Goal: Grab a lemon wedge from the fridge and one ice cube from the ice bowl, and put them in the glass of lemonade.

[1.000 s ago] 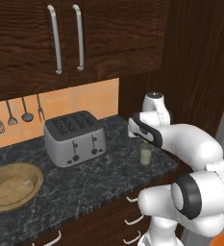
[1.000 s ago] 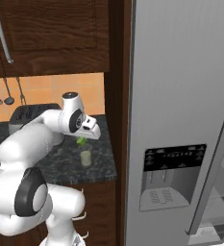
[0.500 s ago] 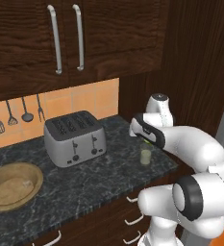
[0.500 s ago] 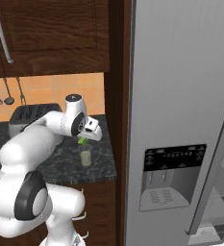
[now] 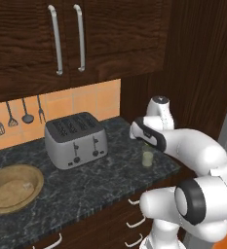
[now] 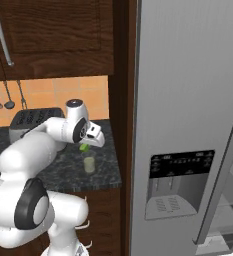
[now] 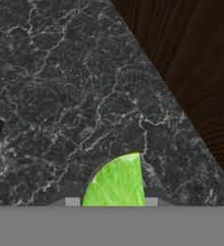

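My gripper is shut on a green lemon wedge and hangs just above the glass of lemonade. The glass, a small clear tumbler with pale yellow-green liquid, stands near the counter's right end. In the hand view the lemon wedge sits between the fingertips over dark marble. The tall grey fridge stands right of the counter, with its black dispenser panel facing me. A wooden bowl at the counter's left holds a small pale piece, too small to identify.
A steel toaster stands mid-counter against the orange tiles. Utensils hang on the wall at the left. Dark wooden cabinets hang overhead, and a wooden panel walls the counter's right end. A fridge door hangs open at the right.
The hand has barely shifted over the glass. The lemon wedge stays in its grip, and the glass has not moved.
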